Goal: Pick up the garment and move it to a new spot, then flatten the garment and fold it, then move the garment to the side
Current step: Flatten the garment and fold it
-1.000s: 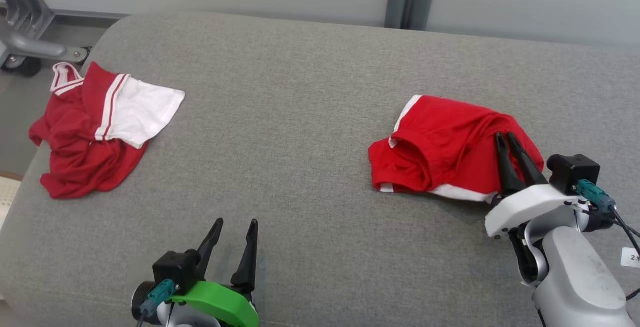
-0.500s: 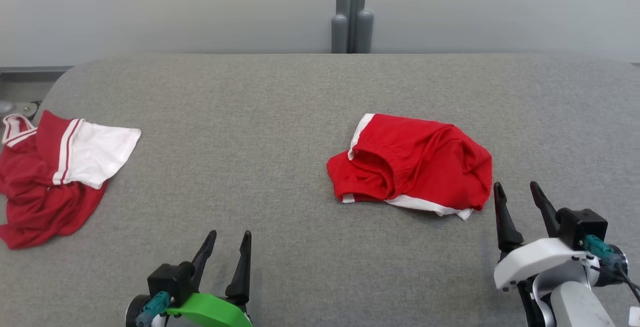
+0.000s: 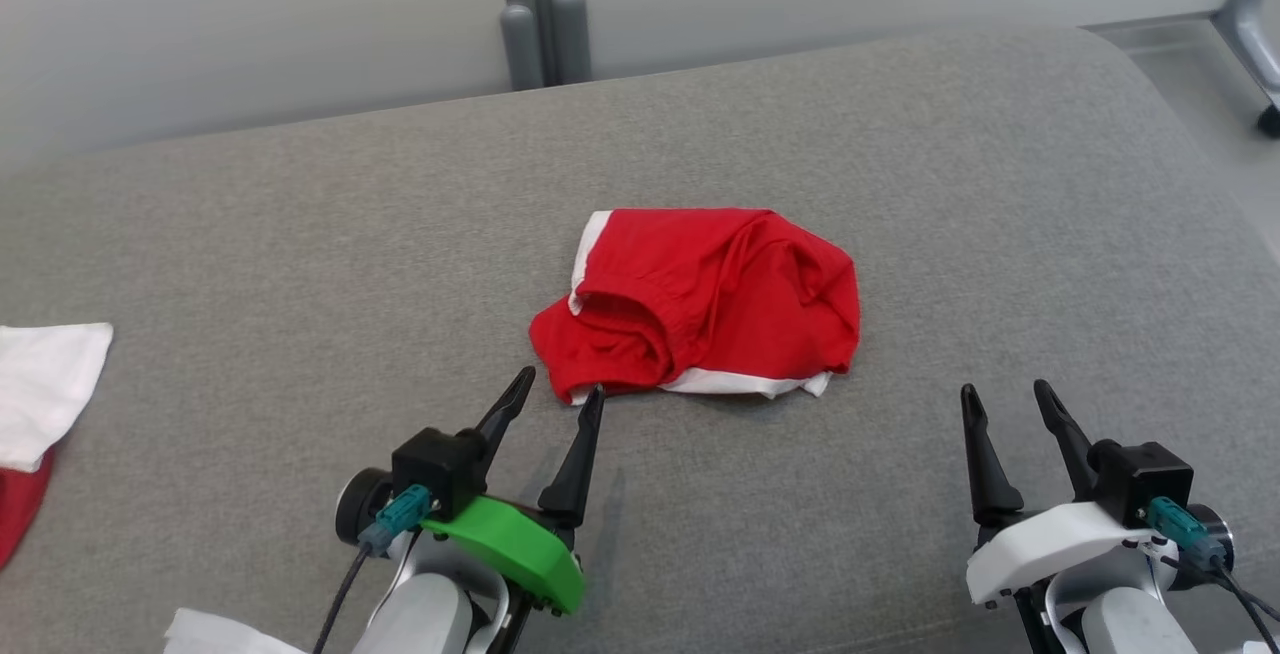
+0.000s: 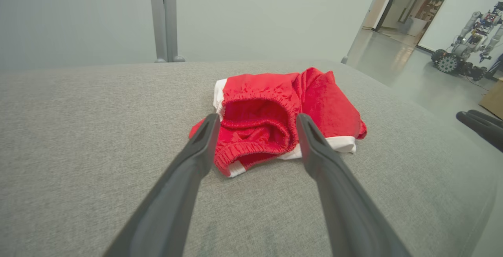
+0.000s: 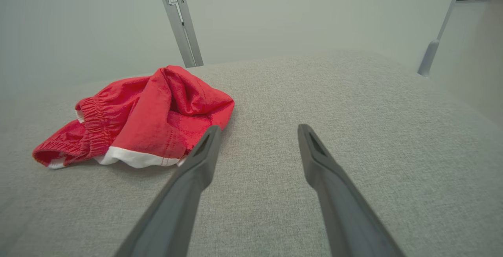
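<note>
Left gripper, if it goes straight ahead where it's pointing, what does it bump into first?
Probably the red shorts, at the bunched waistband end nearest the open left gripper. It might skim over them, since height is hard to judge.

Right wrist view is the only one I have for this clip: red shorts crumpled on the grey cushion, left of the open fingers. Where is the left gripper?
Observer: The left gripper is open at the near-left corner of the shorts, pointing into them.
Operator: Is it touching the cloth?
Observer: I cannot tell. In the left wrist view its fingers frame the elastic waistband, with nothing pinched between them.
Operator: Anything else lying around?
Observer: Yes, a second red-and-white garment lies at the far left edge of the head view, well apart from the shorts.
</note>
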